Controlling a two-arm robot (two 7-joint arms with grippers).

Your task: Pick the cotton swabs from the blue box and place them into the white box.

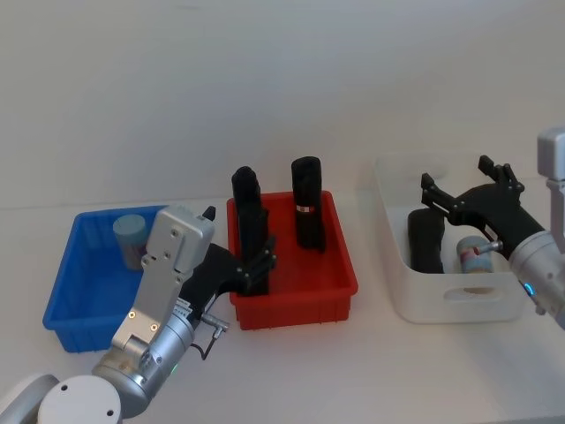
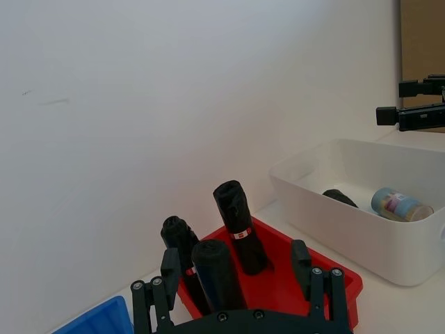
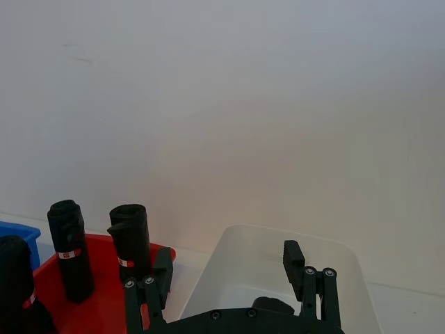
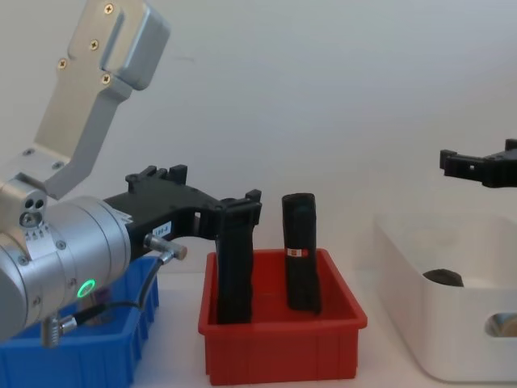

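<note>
The left gripper (image 1: 256,265) hangs open and empty at the front of the red bin (image 1: 296,296). To the left of it, one tub of cotton swabs (image 1: 130,240) stands in the blue box (image 1: 66,291). Farther right, the right gripper (image 1: 463,190), open, hovers above the white box (image 1: 441,305), where another tub (image 1: 472,258) lies.

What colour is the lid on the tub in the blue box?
Pale blue lid, best seen from the head view.

Left pincer (image 1: 258,269) and right pincer (image 1: 468,182) both hover, fingers spread and empty.
</note>
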